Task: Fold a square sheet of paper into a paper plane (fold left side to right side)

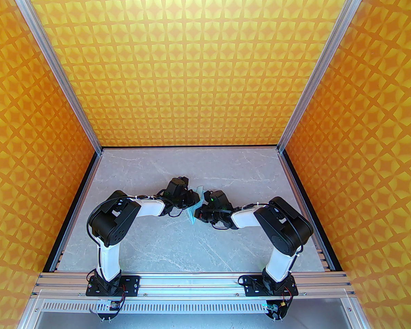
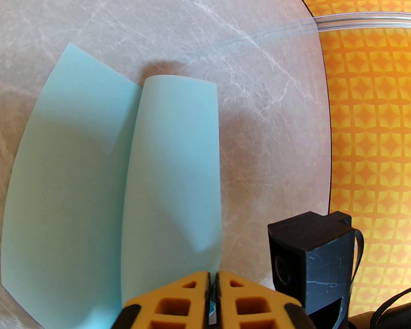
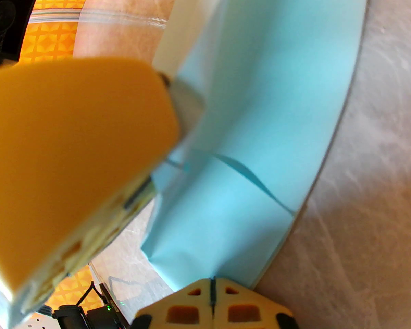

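Left fingers (image 2: 178, 300) at nine o'clock and right fingers (image 3: 239, 303) at three clench the thin light-blue square sheet of paper (image 1: 196, 204) at mid-counter (image 1: 157, 242); opposing pulls might tear it or skew the crease.

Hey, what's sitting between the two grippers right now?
The square sheet of paper, in the top view. The left gripper and right gripper each pinch it, shown in their wrist views.

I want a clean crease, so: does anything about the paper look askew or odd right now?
Yes. The paper, pinched by the left claw and the right claw, is not flat: one side rolls over the other in a loose curl, with no sharp crease, and its far edges do not line up.
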`<state>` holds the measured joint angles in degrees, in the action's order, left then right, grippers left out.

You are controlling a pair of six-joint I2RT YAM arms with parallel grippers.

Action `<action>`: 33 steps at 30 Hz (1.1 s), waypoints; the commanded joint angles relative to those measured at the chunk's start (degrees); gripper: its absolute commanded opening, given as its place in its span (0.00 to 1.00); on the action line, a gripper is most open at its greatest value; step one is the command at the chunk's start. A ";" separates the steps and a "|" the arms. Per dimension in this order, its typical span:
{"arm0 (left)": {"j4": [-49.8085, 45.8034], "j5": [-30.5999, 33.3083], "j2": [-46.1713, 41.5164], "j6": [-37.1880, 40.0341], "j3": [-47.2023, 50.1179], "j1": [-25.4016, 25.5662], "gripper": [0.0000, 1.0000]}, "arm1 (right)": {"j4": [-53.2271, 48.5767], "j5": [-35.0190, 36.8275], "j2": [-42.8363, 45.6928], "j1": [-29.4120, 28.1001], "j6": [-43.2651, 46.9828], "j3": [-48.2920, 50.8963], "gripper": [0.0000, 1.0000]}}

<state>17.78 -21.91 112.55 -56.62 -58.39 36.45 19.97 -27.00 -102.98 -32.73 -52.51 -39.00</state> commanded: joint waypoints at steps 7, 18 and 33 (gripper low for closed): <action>0.63 2.57 -1.67 -0.59 2.08 0.16 0.12 | -1.27 1.64 3.25 -0.23 -0.02 -0.67 0.01; 0.59 3.36 -2.47 -0.76 2.77 -0.06 0.12 | 0.70 0.60 2.90 -0.71 -1.44 0.18 0.02; 1.01 4.43 -3.52 -3.26 2.93 -0.15 0.12 | -2.16 2.83 -2.87 -1.28 0.50 -1.86 0.01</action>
<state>17.87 -18.68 110.98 -58.52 -56.12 36.42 20.64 -26.79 -104.36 -33.67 -53.34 -40.34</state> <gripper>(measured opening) 0.119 0.040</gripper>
